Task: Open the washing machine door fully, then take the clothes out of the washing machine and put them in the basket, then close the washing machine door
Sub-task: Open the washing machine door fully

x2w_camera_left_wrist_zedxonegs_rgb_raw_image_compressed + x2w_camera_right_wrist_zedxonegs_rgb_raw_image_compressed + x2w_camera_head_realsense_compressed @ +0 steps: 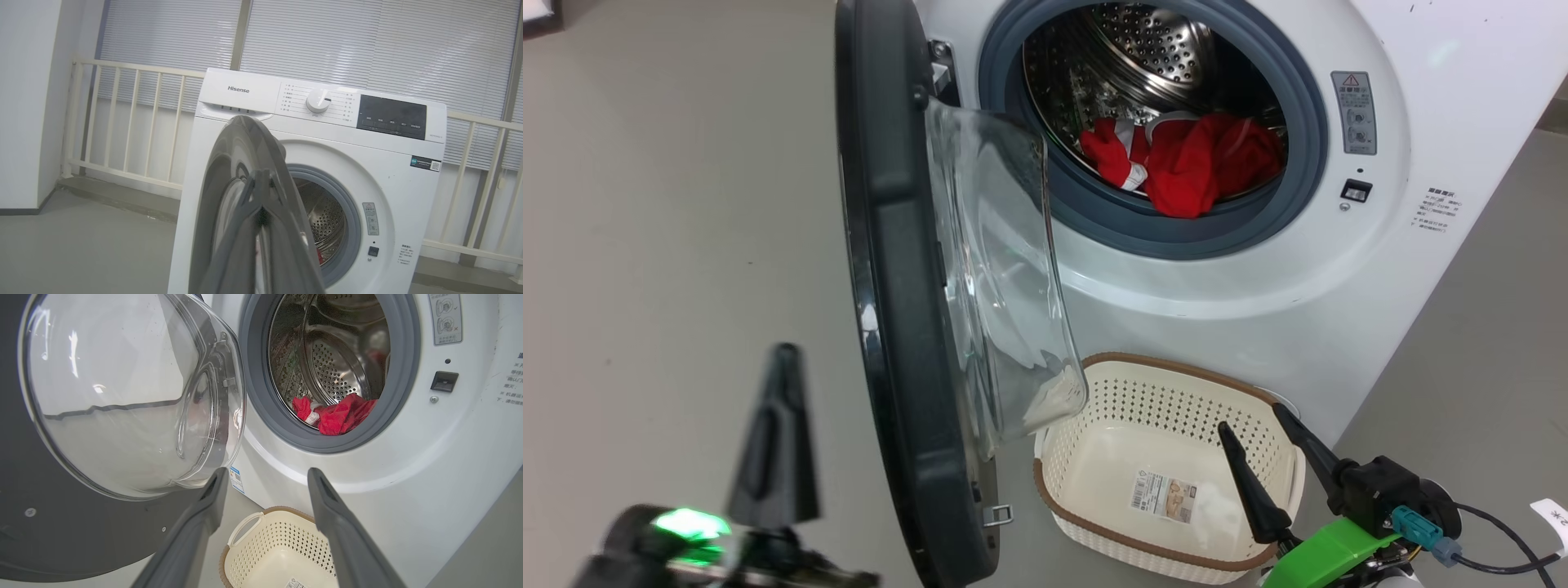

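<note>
The washing machine [1258, 278] stands with its door [890, 269] swung out, seen edge-on, the glass bowl [996, 269] facing the drum. Red clothes [1184, 163] lie at the bottom front of the steel drum. The cream basket [1168, 465] sits on the floor under the opening, holding nothing but its paper label. My left gripper [784, 359] is shut on nothing, left of the door's outer face and apart from it. My right gripper [1251, 418] hangs open over the basket's right side. The right wrist view has the open gripper [267, 470], clothes [339, 414], door glass [122, 396] and basket [278, 551].
In the left wrist view the shut fingers [259, 192] point at the door's black rim [220, 171] and the machine front [367, 175]. A white railing [135, 122] and window blinds stand behind the machine. Grey floor [670, 229] spreads to the left of the door.
</note>
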